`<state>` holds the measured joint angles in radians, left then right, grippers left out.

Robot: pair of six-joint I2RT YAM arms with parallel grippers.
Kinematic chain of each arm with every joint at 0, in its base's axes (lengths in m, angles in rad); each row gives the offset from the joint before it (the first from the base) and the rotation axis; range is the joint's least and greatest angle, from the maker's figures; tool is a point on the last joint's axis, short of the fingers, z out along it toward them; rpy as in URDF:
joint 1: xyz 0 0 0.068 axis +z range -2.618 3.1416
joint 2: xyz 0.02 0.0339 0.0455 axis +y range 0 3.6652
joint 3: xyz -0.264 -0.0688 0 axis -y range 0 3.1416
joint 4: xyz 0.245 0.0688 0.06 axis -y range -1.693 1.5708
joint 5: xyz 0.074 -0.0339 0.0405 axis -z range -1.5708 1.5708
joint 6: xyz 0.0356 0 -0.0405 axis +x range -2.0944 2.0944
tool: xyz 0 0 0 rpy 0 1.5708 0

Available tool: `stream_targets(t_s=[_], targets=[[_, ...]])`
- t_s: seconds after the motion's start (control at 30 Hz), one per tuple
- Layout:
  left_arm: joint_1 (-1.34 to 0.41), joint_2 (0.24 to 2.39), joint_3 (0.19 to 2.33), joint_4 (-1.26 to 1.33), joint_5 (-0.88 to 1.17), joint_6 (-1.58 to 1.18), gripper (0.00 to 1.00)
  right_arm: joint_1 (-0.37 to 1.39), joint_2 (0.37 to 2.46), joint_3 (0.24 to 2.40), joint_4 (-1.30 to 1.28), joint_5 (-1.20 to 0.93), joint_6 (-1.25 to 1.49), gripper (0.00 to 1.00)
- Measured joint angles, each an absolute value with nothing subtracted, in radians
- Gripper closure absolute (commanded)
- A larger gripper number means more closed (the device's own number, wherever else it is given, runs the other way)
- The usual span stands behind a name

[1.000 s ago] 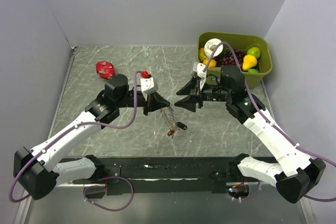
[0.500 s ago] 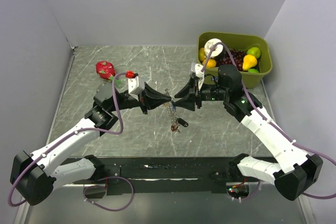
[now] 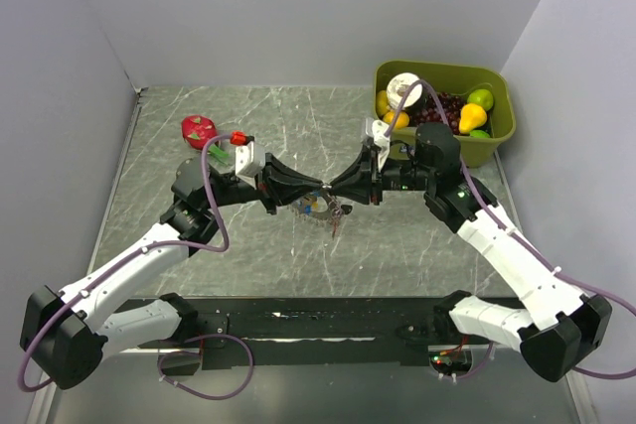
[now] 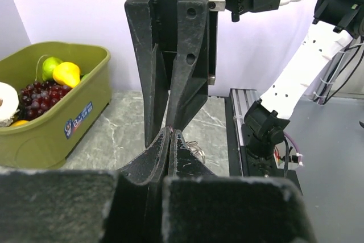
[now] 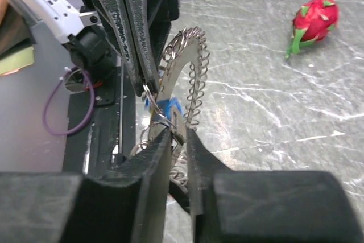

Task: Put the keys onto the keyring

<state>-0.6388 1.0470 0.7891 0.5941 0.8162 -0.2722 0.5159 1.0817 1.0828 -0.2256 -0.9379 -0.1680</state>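
Illegible blue sticker (image 4: 79, 119) on bin (image 4: 34, 140), keyring (image 5: 198, 78) between jaws

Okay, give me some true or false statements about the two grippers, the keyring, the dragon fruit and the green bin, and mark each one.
1. The left gripper and right gripper meet tip to tip above the table. True.
2. The keyring lies flat on the table, clear of both grippers. False: it is held up, pinched at their fingertips.
3. The dragon fruit sits in the green bin. False: it lies on the table, on the left arm's side.
4. The green bin holds a yellow pear and dark grapes. True.
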Motion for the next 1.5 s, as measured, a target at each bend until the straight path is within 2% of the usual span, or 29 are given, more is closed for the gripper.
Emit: stream_targets(t_s=[0.03, 0.1, 0.13, 0.2, 0.57, 1.07, 1.1, 1.27, 1.4, 1.5], targets=[[-0.638, 1.048, 0.789, 0.593, 0.819, -0.272, 0.99, 0.514, 1.074, 1.074, -0.221, -0.931, -0.168, 0.61], [-0.636, 1.05, 0.789, 0.584, 0.825, -0.27, 0.99, 0.506, 1.053, 1.059, -0.22, -0.918, -0.163, 0.53], [-0.636, 1.05, 0.789, 0.579, 0.829, -0.267, 0.99, 0.502, 1.042, 1.052, -0.219, -0.913, -0.162, 0.45], [-0.634, 1.05, 0.789, 0.57, 0.838, -0.263, 0.99, 0.493, 1.008, 1.03, -0.209, -0.895, -0.158, 0.4], [-0.632, 1.078, 0.803, 0.559, 0.892, -0.261, 0.99, 0.485, 0.975, 1.011, -0.124, -0.925, -0.108, 0.39], [-0.632, 1.089, 0.808, 0.563, 0.9, -0.276, 0.99, 0.489, 1.067, 1.007, 0.004, -1.027, 0.001, 0.62], [-0.632, 1.089, 0.808, 0.564, 0.9, -0.276, 0.99, 0.493, 1.069, 1.007, 0.008, -1.033, 0.007, 0.67], [-0.626, 1.092, 0.808, 0.559, 0.897, -0.276, 0.99, 0.506, 1.088, 1.007, 0.016, -1.045, 0.023, 0.78], [-0.621, 1.095, 0.808, 0.556, 0.891, -0.276, 0.99, 0.508, 1.102, 1.008, 0.017, -1.053, 0.031, 0.94], [-0.619, 1.095, 0.808, 0.556, 0.884, -0.276, 0.99, 0.508, 1.103, 1.008, 0.017, -1.056, 0.033, 1.0]])
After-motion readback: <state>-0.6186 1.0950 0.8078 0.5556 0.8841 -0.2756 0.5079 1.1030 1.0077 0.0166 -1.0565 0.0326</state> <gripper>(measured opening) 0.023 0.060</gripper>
